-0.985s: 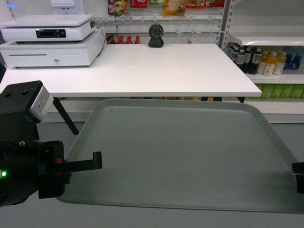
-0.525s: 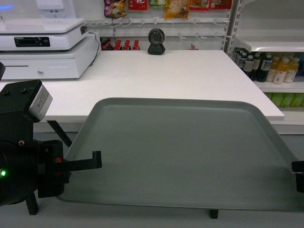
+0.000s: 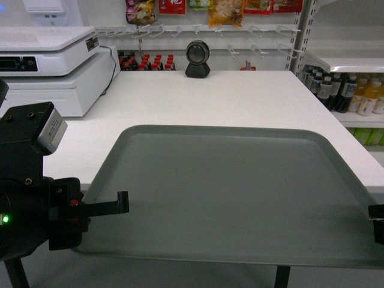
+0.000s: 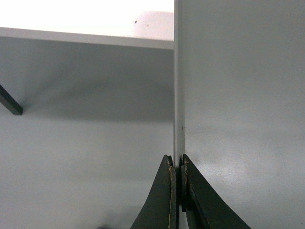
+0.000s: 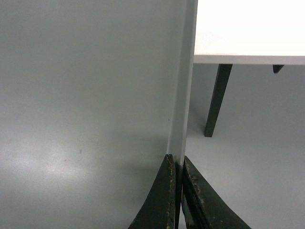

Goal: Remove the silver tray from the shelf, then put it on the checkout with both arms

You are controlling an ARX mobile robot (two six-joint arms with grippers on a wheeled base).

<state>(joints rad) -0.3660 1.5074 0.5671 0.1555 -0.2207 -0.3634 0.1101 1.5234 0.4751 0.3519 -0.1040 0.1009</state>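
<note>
The silver tray [image 3: 228, 192] is a wide grey-green tray held level between both arms, its far part over the front edge of the white checkout [image 3: 240, 96]. My left gripper [image 3: 123, 204] is shut on the tray's left rim [image 4: 178, 95], with the fingers [image 4: 167, 191] pinching it. At the picture's right edge my right gripper [image 3: 377, 222] is shut on the right rim [image 5: 183, 95], only partly in the head view. Seen from the right wrist, the checkout [image 5: 248, 28] lies beyond the tray. The shelf is in view.
A round black scanner [image 3: 197, 57] stands at the checkout's back and a white register [image 3: 48, 66] at its left. A rack of bottles [image 3: 348, 90] is on the right. A dark table leg [image 5: 217, 100] stands under the counter by the tray's right rim.
The checkout has come nearer and lower in the head view, and the tray now overlaps more of its top. Both grippers keep the same hold on the rims.
</note>
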